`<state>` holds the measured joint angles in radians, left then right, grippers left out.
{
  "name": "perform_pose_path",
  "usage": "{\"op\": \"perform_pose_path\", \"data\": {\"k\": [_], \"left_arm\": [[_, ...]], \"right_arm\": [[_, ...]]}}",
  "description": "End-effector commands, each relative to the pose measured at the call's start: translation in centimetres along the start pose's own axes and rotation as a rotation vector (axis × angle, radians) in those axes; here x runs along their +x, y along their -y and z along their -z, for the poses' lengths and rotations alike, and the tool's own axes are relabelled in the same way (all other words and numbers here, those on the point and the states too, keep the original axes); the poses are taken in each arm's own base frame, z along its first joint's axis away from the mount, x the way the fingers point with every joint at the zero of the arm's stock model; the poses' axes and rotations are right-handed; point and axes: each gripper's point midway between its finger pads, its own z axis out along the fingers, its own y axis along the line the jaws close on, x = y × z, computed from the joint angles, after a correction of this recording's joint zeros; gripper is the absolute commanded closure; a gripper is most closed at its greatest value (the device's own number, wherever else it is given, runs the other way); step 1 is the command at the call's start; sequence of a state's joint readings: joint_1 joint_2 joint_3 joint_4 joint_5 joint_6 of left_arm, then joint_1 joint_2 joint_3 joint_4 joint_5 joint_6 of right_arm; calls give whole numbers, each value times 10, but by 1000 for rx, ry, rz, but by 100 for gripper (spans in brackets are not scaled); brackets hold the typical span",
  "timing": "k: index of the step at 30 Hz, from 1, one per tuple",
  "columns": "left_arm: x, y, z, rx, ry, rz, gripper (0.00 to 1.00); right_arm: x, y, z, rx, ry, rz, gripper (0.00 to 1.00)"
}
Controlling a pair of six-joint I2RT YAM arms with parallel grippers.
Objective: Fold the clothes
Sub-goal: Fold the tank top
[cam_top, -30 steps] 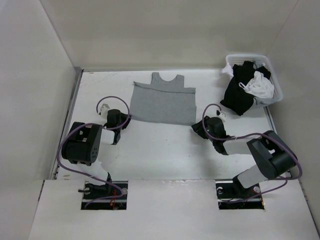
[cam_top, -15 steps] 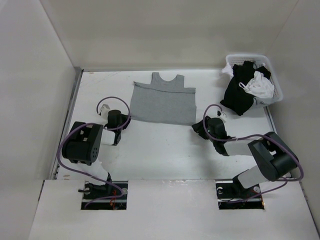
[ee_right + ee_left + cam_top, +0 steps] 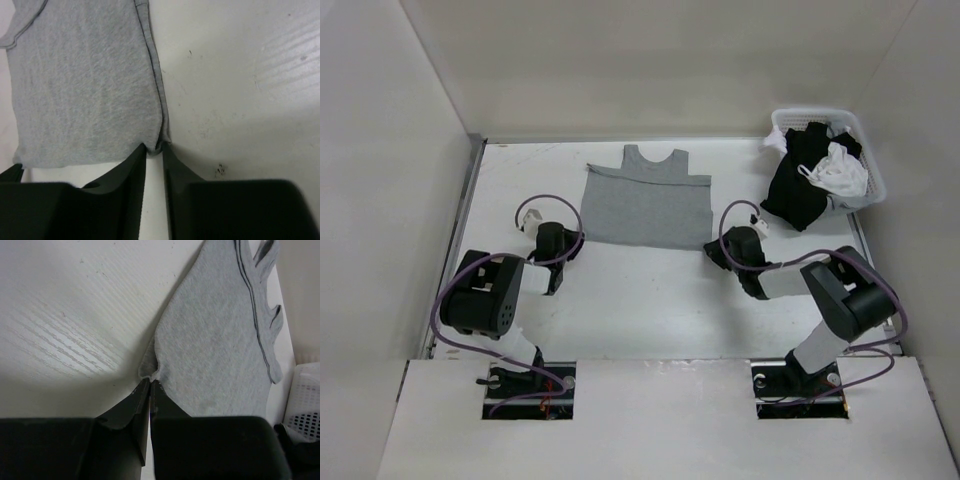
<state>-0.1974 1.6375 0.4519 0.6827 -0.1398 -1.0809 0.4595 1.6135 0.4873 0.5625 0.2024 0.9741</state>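
Note:
The clothes, a light grey tank top (image 3: 647,205), lie spread flat on the white table with the neck toward the far wall. My left gripper (image 3: 575,243) sits at the hem's near-left corner. In the left wrist view its jaws (image 3: 150,381) are shut, with a small tuft of the grey fabric (image 3: 215,340) pinched at the tips. My right gripper (image 3: 715,254) sits at the near-right corner. In the right wrist view the corner of the clothes (image 3: 85,85) is bunched between its narrow-set fingertips (image 3: 155,148), touching both.
A white basket (image 3: 868,160) stands at the far right. Black garments (image 3: 792,190) spill over its edge and a small white garment (image 3: 840,172) lies on top. The basket's mesh wall (image 3: 305,405) shows in the left wrist view. Cream walls enclose the table.
The left jaws closed on the hem's left corner and have stayed shut. The right gripper edged forward to the right corner and its jaws narrowed around the fabric.

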Motion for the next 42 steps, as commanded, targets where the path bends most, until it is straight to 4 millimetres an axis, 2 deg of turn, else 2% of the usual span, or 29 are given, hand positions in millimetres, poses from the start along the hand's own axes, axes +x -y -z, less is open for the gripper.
{"op": "perform_pose_path", "data": {"k": [1,8,11,13,16,18,22,25,29,31,33,36,38,41,42], "left_arm": [[-6,16,8,60,21,-3,100],[-10,22,13,80,30,-1,100],[-20,37,24,127,50,6,100],[-32,56,41,180,72,12,100],[-60,95,80,271,134,-9,100],[-82,120,113,328,196,-31,100],[-130,167,195,449,329,-69,100],[-163,201,263,549,422,-85,100],[-186,234,326,658,480,-83,100],[-189,243,342,695,478,-75,100],[-184,245,340,695,452,-74,100],[-168,235,311,636,393,-81,100],[-153,219,281,569,348,-92,100],[-135,188,228,439,286,-92,100],[-129,173,201,375,267,-93,100]], "right_arm": [[1,12,-10,58,-2,0,80],[-8,3,-14,56,35,0,98],[-17,-2,-2,31,64,8,100],[-27,-15,15,-14,89,37,100],[-45,-41,55,-82,122,87,100],[-63,-66,92,-141,164,139,100],[-108,-116,182,-252,290,225,100],[-140,-146,243,-335,368,261,100],[-168,-187,314,-481,413,276,100],[-170,-202,332,-534,396,288,99],[-163,-212,333,-559,371,301,99],[-144,-214,308,-541,309,337,98],[-131,-211,281,-532,266,333,98],[-116,-199,227,-499,179,309,98],[-114,-193,203,-480,149,295,98]]}}
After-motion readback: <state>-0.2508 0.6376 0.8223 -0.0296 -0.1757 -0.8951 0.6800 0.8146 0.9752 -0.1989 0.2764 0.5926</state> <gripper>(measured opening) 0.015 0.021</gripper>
